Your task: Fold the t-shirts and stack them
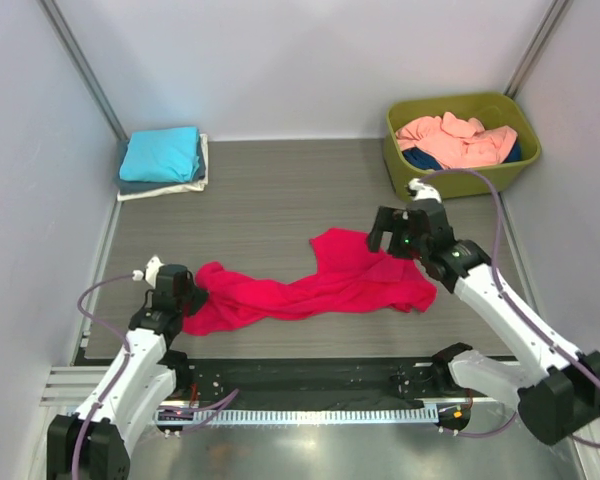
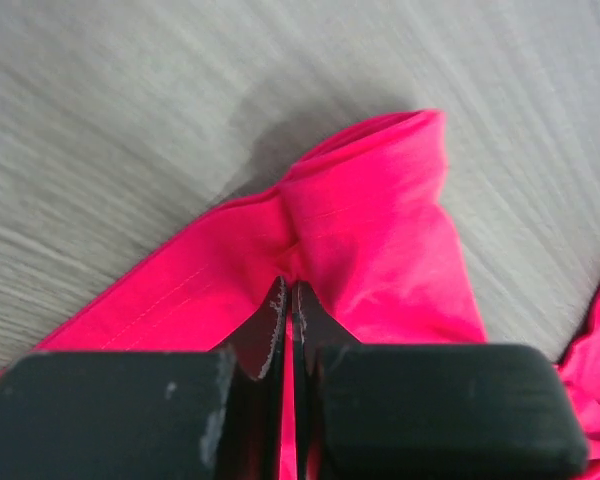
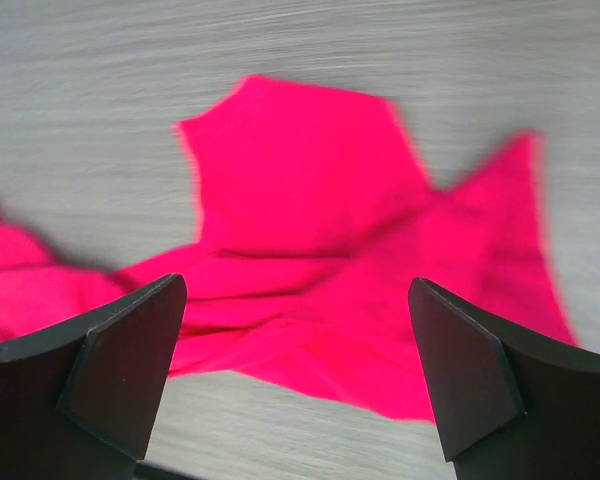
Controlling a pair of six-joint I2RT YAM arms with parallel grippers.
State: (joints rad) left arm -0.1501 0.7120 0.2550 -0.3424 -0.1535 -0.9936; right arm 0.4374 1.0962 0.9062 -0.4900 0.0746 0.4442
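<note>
Crimson t-shirt [image 1: 320, 285] crumpled on table [image 1: 280, 195]; left end effector [image 2: 290, 295] pinching edge

Nope, nothing readable in any of the three views: no text, labels, brand marks or numbers. The crimson t-shirt [image 1: 320, 285] is just plain cloth, even up close in the wrist views. The pale toothed strip [image 1: 310, 414] along the near rail is way too small to tell if it carries any marks.
</note>
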